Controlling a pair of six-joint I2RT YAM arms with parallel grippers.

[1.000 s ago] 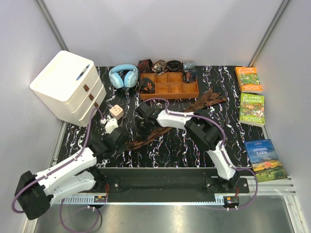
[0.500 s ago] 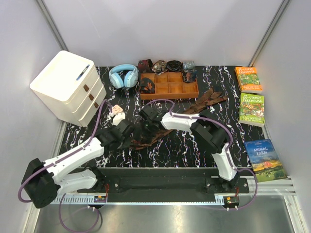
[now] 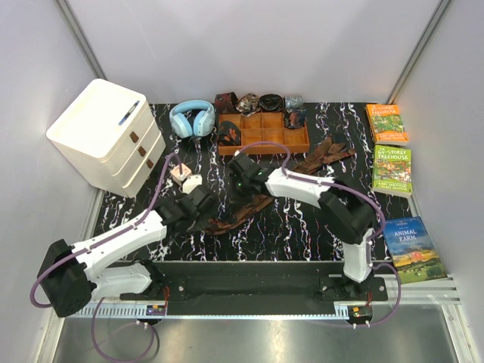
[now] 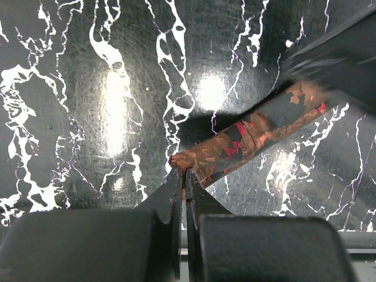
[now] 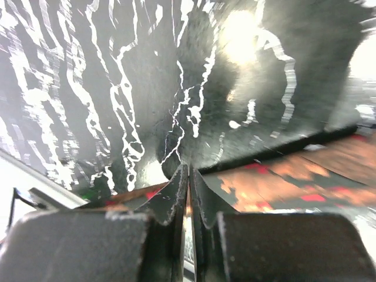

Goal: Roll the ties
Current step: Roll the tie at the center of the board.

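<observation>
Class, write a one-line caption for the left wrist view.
Left gripper pinching one end of the tie, marbled table beneath.

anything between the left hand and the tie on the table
Nothing visible. The left hand is shut right on the end of the tie, with only bare table around it. The right hand looks pinched on the same tie further along.

Lab test cell: plain grey walls [image 3: 249, 45] w/ alu rail [image 3: 227, 311].
</observation>
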